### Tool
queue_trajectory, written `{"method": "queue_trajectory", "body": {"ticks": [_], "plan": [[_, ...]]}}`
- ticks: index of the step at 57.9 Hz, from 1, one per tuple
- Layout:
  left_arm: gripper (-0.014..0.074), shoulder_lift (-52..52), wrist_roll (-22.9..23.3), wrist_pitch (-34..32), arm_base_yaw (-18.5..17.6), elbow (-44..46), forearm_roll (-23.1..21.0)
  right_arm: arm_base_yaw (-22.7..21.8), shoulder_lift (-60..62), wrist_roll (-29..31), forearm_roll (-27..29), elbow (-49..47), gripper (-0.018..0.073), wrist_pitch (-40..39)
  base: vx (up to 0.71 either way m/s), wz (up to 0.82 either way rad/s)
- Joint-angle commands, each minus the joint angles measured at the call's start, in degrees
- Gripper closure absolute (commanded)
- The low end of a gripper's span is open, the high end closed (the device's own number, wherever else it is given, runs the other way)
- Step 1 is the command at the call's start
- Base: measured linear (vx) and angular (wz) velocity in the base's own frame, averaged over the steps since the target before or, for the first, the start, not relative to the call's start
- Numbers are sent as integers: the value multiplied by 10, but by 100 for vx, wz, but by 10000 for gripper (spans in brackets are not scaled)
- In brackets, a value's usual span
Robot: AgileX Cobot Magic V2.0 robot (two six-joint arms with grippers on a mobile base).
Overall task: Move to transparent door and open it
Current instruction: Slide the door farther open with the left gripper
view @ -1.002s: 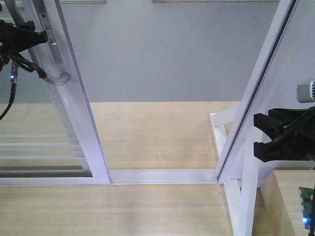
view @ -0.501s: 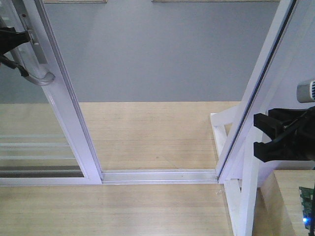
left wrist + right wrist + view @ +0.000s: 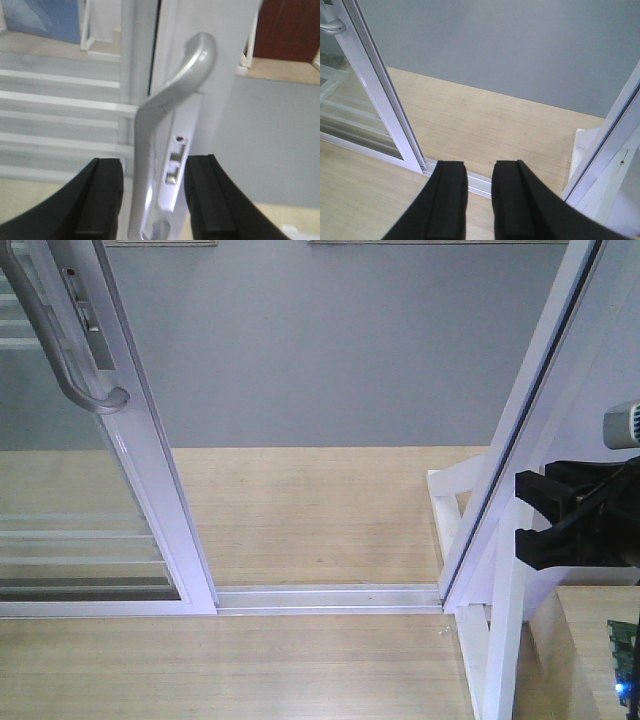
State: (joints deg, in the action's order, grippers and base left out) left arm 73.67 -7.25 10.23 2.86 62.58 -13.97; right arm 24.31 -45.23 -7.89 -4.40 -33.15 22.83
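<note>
Here, nearest to me, my right claw [image 3: 479, 200] hangs low over the wooden floor [image 3: 320, 520] with its two black fingers [image 3: 447, 200] a narrow gap apart and nothing between them; I judge it idle, kept clear at the right side because this job needs only one arm. Just beyond its tips runs the white floor track [image 3: 330, 597], and beside it on the right rises the slanted white frame post [image 3: 525, 420], which carries no handle and is not my target.

My left claw [image 3: 150, 200] is spread, its fingers [image 3: 102, 200] standing clear of the curved grey pull handle [image 3: 175, 85] without pressing on it, so I am lined up on the handle rather than gripping it. In the front view that claw is out of sight.

The transparent door [image 3: 90, 490] stands at the left, its white upright leaning across the upper left corner of the front view, the handle [image 3: 60, 340] mounted on that upright, thin white bars crossing the glass low down. A wide gap lies between it and the post, so I judge the door largely open. Farthest back is the plain grey wall [image 3: 330, 340].
</note>
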Motion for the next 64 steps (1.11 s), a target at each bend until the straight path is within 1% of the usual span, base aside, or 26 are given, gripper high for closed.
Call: {"method": "queue_trajectory", "body": {"ticks": [1, 7, 17, 21, 27, 29, 35, 41, 49, 52, 57, 64], "plan": [[184, -51, -8, 40, -15, 20, -5, -2, 2, 3, -3, -16, 309, -39, 0, 0], [184, -83, -8, 96, -35, 14, -15, -2, 2, 3, -3, -16, 309, -39, 0, 0], [184, -144, -13, 101, -70, -52, -57, -2, 2, 3, -3, -16, 309, -39, 0, 0], [184, -174, -13, 101, -75, -89, -64, -2, 2, 3, -3, -16, 309, -39, 0, 0], [184, -220, -13, 102, -75, -143, -70, -2, 2, 3, -3, -16, 309, -39, 0, 0], [184, -232, -16, 106, -75, -155, -62, -2, 2, 3, -3, -16, 309, -39, 0, 0], [184, -264, -16, 112, -75, -171, -17, -2, 2, 3, -3, -16, 309, -39, 0, 0], [184, -287, -16, 123, -75, -171, -2, -2, 2, 3, -3, -16, 309, -39, 0, 0], [207, -304, -16, 101, -75, -171, 32, -2, 2, 3, -3, -16, 309, -39, 0, 0], [235, -307, -16, 96, -75, -171, 41, -2, 2, 3, -3, -16, 309, -39, 0, 0], [301, -318, -7, 60, -75, -195, 44, -2, 2, 3, -3, -16, 309, -39, 0, 0], [455, -374, 30, -23, -75, -260, 73, -2, 2, 3, -3, -16, 309, -39, 0, 0]]}}
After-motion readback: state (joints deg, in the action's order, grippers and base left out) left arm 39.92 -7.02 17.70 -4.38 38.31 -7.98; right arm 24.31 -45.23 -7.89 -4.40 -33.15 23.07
